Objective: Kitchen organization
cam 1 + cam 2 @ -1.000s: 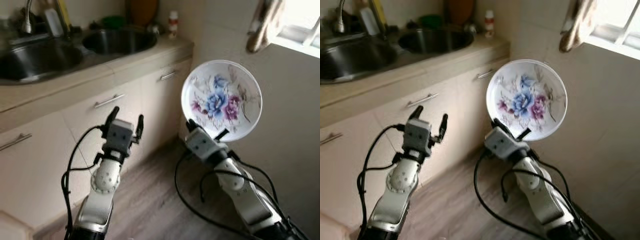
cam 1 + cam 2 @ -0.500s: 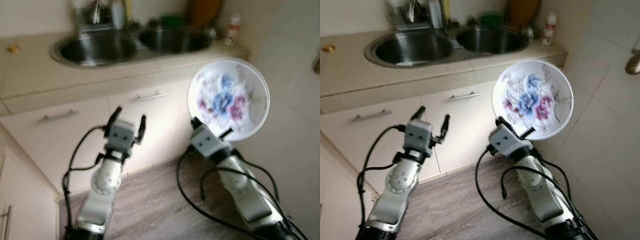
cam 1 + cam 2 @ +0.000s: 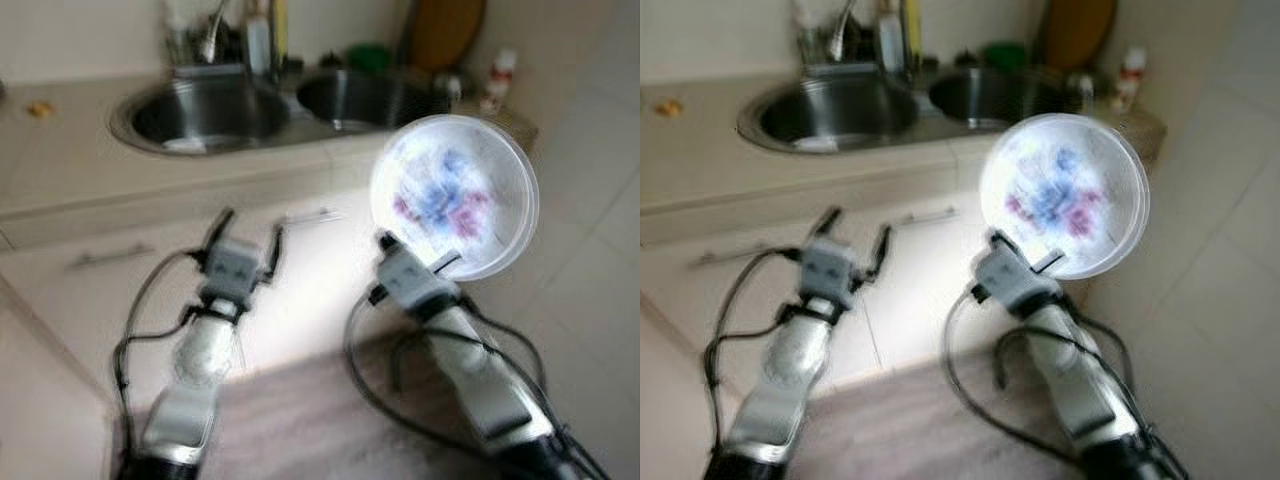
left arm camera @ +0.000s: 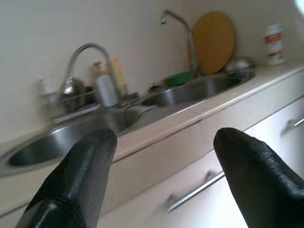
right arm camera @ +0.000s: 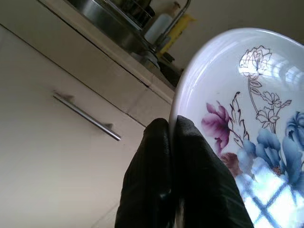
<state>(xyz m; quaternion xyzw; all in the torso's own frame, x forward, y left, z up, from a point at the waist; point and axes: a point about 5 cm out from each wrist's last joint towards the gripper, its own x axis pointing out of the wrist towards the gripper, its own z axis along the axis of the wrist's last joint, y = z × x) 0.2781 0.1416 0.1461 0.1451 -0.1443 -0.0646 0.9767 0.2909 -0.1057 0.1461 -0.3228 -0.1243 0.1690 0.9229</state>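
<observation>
Right wrist view: the plate (image 5: 247, 118) with blue and pink flowers is pinched at its rim by the right hand (image 5: 173, 137), whose two black fingers are shut on it. The plate is held up on edge, above that hand, in front of the cabinets. The left hand (image 3: 243, 232) is raised beside it, fingers spread and empty.

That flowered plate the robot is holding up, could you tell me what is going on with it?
The right gripper is clamped on the rim of a white plate with blue and purple flowers, holding it upright in the air in front of the cabinets. The left gripper is raised beside it, open and empty. Ahead is a counter with a double sink. The head views are blurred.
</observation>
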